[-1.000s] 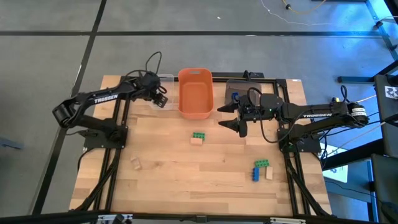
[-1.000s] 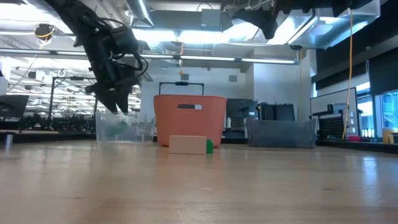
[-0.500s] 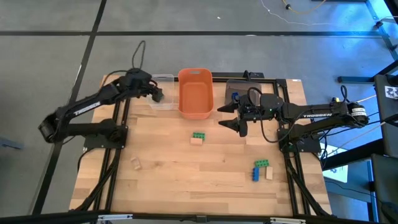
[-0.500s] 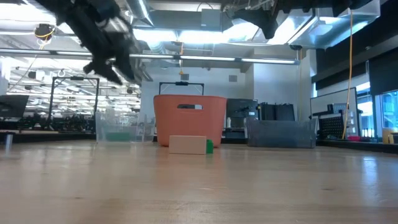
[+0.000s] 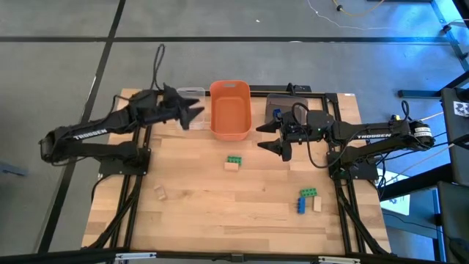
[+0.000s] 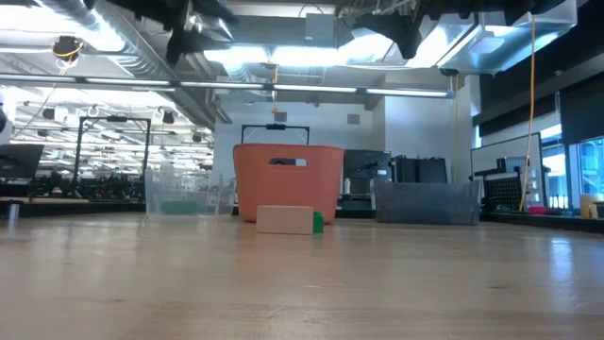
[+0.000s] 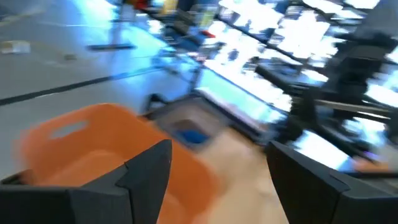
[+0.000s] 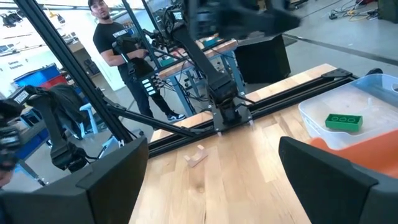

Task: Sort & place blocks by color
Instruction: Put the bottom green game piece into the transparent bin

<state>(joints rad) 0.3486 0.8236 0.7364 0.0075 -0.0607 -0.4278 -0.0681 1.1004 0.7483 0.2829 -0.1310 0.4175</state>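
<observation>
1. At the far left of the table point(image 5: 190, 220) I see one beige block point(image 5: 159, 192), alone and well apart from the others. It is tiny and surely light and hard. I judge that a pinch across its two flat sides is best, because the studded top may slip.
2. My left gripper point(image 5: 192, 111) hangs in the air over the clear bin point(image 5: 192, 93), beside the orange bin point(image 5: 230, 109). Its fingers are apart and hold nothing. In the right wrist view a green block point(image 8: 343, 121) lies already inside this clear bin.
3. In the middle, in front of the orange bin, a green block point(image 5: 234, 159) and a beige block point(image 5: 231, 166) touch each other. I think closing the fingers on one can push the other, so I would come straight from above.
4. My right gripper point(image 5: 278, 145) waits above the table, near the grey bin point(image 5: 277, 100). Its fingers are wide apart and empty. Something blue point(image 7: 191, 135) lies in the grey bin; it is too blurred for me to name it.
5. At the right, near the front edge, three blocks lie close together: a green one point(image 5: 308, 193), a blue one point(image 5: 301, 204) and a beige one point(image 5: 317, 204). They are stiff and not fragile, but easy to knock away.
</observation>
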